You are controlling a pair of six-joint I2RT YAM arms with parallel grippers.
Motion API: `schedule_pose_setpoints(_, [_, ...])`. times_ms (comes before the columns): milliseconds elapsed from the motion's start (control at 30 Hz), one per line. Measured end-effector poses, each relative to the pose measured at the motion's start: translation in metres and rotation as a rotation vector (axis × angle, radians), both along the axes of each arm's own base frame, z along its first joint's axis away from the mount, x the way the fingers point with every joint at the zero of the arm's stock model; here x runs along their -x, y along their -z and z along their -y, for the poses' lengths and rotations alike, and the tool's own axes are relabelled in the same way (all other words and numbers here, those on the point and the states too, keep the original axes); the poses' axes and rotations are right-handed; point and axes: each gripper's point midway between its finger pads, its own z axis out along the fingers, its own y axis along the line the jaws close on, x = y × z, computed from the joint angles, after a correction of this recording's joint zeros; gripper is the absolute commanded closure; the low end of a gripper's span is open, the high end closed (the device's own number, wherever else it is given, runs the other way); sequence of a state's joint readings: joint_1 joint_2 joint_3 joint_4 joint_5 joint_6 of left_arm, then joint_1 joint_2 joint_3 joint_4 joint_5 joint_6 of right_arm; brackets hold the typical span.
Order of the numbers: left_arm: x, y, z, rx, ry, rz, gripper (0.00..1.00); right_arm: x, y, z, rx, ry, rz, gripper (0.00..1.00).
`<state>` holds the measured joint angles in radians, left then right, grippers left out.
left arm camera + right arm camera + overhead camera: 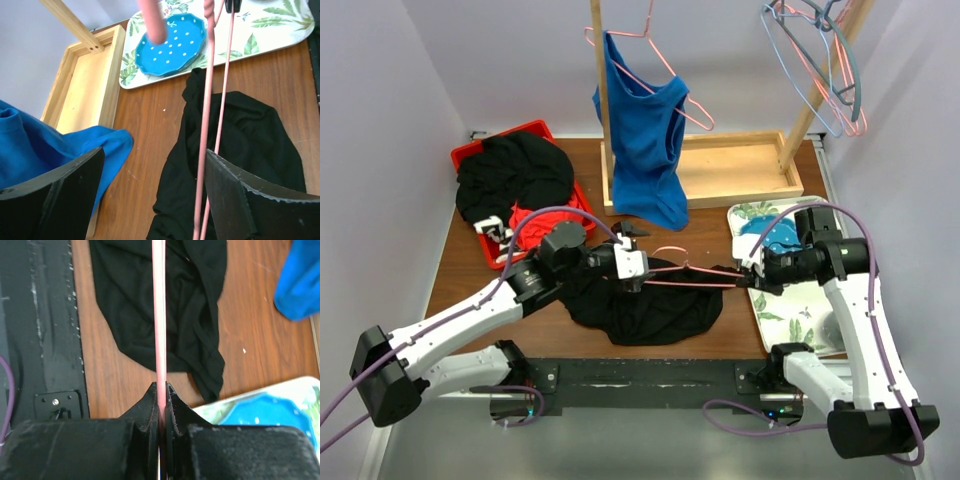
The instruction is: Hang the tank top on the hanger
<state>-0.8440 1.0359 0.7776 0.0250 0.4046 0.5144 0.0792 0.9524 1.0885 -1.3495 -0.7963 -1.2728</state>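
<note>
Closest to the lens in the right wrist view, the right gripper [161, 388] has its jaws pressed tight on a wire of the hanger [159, 315], which runs straight away from it over the tank top [192, 315]. From above, the hanger stretches left to right between the two grippers, its hook pointing to the far side. The left gripper [153, 152] is at the hanger's left end with its fingers [240, 200] spread wide; the two pink wires pass between them, just beside one finger, and whether they touch it I cannot tell. The tank top lies crumpled on the table [455, 270] near its near edge, between the arms and under the hanger. To the right sits a leaf-print tray [800, 310] holding a blue plate [170, 45]. Farther back, a blue top [645, 150] hangs from a wooden rack [740, 170], and a red bin [525, 130] at far left holds a black heap [510, 175].
</note>
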Motion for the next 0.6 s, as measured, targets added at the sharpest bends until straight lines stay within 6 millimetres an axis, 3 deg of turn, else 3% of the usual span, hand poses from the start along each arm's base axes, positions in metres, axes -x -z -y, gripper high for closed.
schedule_pose_setpoints(100, [0.005, 0.001, 0.002, 0.004, 0.026, -0.02, 0.47, 0.003, 0.002, -0.006, -0.019, -0.041, -0.004, 1.0])
schedule_pose_setpoints(133, [0.008, 0.003, 0.004, 0.003, 0.04, -0.032, 0.69, 0.004, 0.003, -0.008, -0.027, -0.055, -0.007, 1.0])
schedule_pose_setpoints(200, [0.014, 0.01, 0.007, -0.006, 0.077, -0.067, 1.0, 0.006, 0.007, -0.013, -0.038, -0.08, -0.021, 1.0])
schedule_pose_setpoints(267, [0.022, 0.022, 0.01, -0.028, 0.112, -0.124, 1.0, 0.008, 0.013, -0.016, -0.044, -0.094, -0.044, 0.99])
schedule_pose_setpoints(300, [0.027, 0.032, 0.011, -0.05, 0.131, -0.168, 1.0, 0.009, 0.016, -0.016, -0.041, -0.095, -0.059, 0.91])
schedule_pose_setpoints(333, [0.031, 0.04, 0.011, -0.066, 0.142, -0.208, 1.0, 0.01, 0.02, -0.016, -0.037, -0.095, -0.077, 0.71])
schedule_pose_setpoints(400, [0.036, 0.05, 0.011, -0.084, 0.151, -0.277, 1.0, 0.013, 0.027, -0.017, -0.035, -0.1, -0.119, 0.56])
schedule_pose_setpoints(433, [0.038, 0.054, 0.012, -0.087, 0.147, -0.31, 1.0, 0.014, 0.028, -0.019, -0.044, -0.109, -0.136, 0.43])
schedule_pose_setpoints(600, [0.05, 0.062, 0.014, -0.057, 0.139, -0.465, 1.0, 0.021, 0.022, -0.043, -0.103, -0.189, -0.223, 0.34])
